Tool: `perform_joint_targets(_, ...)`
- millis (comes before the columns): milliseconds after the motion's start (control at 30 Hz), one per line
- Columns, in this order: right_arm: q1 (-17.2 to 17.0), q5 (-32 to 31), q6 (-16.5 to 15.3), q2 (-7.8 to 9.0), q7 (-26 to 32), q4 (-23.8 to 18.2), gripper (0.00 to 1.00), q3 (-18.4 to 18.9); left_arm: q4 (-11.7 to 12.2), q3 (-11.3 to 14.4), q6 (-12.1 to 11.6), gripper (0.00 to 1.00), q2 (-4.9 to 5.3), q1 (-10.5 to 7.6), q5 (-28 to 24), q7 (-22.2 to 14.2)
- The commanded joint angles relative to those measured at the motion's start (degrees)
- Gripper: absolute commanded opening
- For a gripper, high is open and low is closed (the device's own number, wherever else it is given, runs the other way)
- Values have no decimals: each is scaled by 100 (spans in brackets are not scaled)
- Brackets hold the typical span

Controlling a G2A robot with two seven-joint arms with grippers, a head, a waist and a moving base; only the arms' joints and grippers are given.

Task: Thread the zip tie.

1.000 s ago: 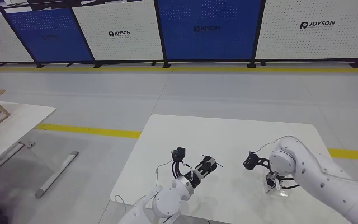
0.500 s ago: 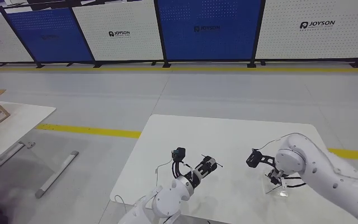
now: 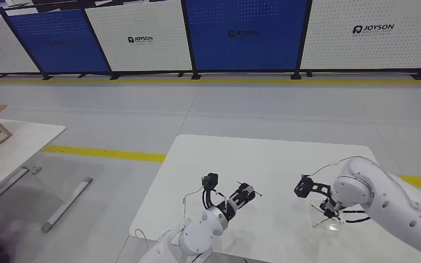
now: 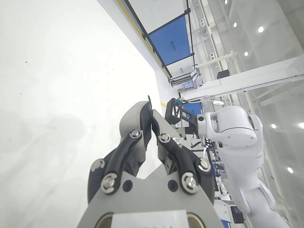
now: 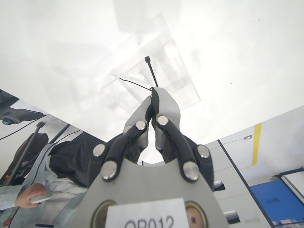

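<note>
My right gripper [image 5: 153, 93] is pinched tight on the zip tie [image 5: 152, 73]. The fingers are pressed together with the thin black strap caught at their very tips. From that pinch the head end stands out straight and the fine tail trails off to one side. Both hang just above a clear tray [image 5: 193, 93] on the white table [image 5: 71, 24].

I judge the tie to be almost weightless, springy rather than limp, and slick plastic, so it will twist or slide if my grip loosens. The tail is the floppy part. Holding close to the end that has to enter the head should keep it from wandering.

My right arm hangs near the table's right side, with the wrist bent so the fingers point down at the tray. My left gripper [image 4: 151, 111] is held up over the near middle of the table and aimed across at the right arm, well apart from it. Its fingers are closed too, on a black sliver [image 4: 149, 100] that pokes out past the tips. It is probably another length of tie, though I cannot tell for sure.
</note>
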Motion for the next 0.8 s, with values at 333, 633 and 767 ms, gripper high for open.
perform_joint_targets(333, -24, -73, 0, -173, 0, 214, 24, 0, 0, 0, 0, 0, 0, 0, 0, 0)
perform_joint_targets(633, -79, -86, 0, -360, 0, 468, 24, 0, 0, 0, 0, 0, 0, 0, 0, 0)
perform_joint_targets(767, -97, -113, 0, -447, 0, 611, 23, 0, 0, 0, 0, 0, 0, 0, 0, 0)
